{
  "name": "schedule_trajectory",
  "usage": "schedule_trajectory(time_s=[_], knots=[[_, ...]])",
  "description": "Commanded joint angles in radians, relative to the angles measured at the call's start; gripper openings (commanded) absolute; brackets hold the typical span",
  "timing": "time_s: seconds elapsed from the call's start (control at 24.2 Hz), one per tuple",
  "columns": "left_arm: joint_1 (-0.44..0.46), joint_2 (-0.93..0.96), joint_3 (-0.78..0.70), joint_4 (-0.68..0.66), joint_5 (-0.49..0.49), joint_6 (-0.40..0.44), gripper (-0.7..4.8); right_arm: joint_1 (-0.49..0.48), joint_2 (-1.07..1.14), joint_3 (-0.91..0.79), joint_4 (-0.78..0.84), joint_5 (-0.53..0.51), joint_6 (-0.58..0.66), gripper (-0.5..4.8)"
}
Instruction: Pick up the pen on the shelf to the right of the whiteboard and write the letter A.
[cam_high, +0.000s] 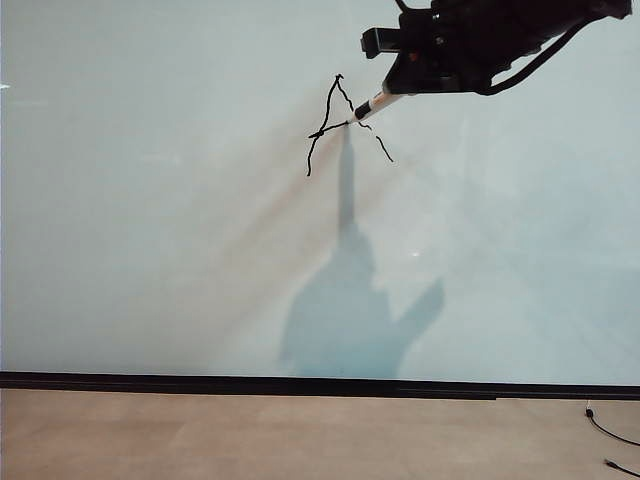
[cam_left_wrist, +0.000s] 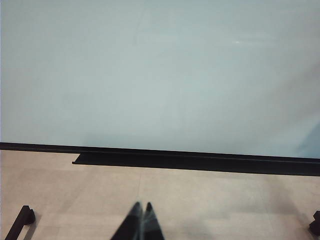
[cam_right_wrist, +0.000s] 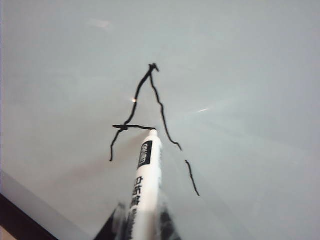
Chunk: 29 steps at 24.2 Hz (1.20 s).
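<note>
At the bottom centre of the left wrist view, the left gripper (cam_left_wrist: 142, 220) hangs over the tan floor (cam_left_wrist: 200, 205) with its fingers pressed together, holding nothing. The whiteboard (cam_high: 150, 220) fills most of the exterior view, a black strip along its lower edge. In the upper middle sits the letter A (cam_high: 335, 125), its right leg broken. Just right of it, the pen (cam_high: 372, 105) touches the crossbar's right end with its tip. The right gripper (cam_high: 405, 85), in the upper right, is clamped on the pen's barrel.
</note>
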Motion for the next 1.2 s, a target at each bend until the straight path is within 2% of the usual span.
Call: schedule_trajectory(time_s=[0.04,0.87,1.07,1.2], knots=[[0.0,0.0,0.003,0.006,0.004,0.004,-0.04,-0.005,-0.022,0.002,0.0,0.035,-0.008,-0.05],[0.0,0.0,0.003,0.006,0.004,0.004,-0.04,-0.013,-0.058,0.0,-0.044,0.046,-0.013,-0.05],[0.0,0.0,0.003,0.006,0.004,0.004,-0.04,0.032,-0.128,-0.008,-0.111,0.038,-0.029,-0.05],[0.0,0.0,0.003,0.006,0.003,0.004,-0.05,0.097,-0.256,-0.09,-0.111,0.097,-0.038,-0.05]])
